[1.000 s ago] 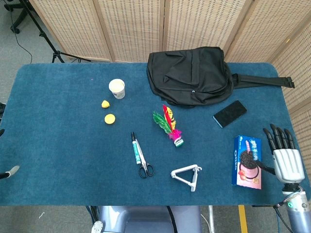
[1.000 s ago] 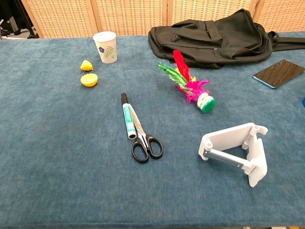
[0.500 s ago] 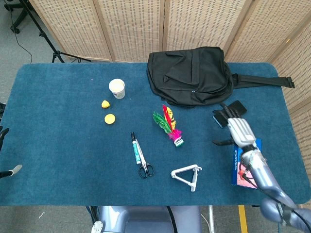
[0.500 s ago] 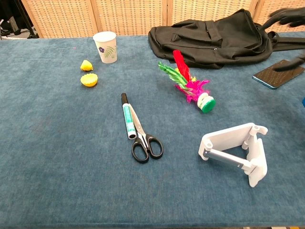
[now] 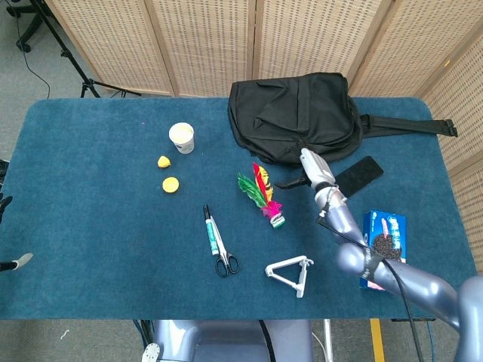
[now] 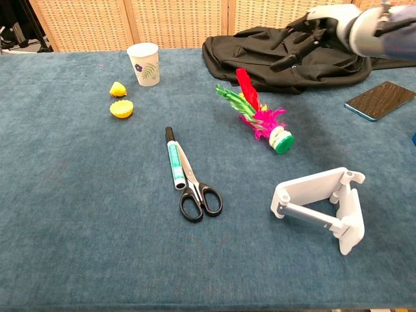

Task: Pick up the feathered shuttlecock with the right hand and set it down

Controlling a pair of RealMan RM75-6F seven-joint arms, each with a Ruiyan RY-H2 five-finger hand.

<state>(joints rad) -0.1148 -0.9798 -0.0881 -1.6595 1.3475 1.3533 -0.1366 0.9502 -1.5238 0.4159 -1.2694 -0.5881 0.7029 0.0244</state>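
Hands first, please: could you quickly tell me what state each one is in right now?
Left hand: open, holding nothing, at the left edge of the table.
Right hand: open, holding nothing, above the backpack, short of the shuttlecock.

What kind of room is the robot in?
Probably a lab or studio set up for robot practice: a table with blue cloth, woven folding screens behind it, and a tripod stand on grey carpet. Everyday things like a backpack lie about.

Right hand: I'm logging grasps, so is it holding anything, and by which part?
Nothing. The right hand hangs open above the black backpack, apart from the feathered shuttlecock.
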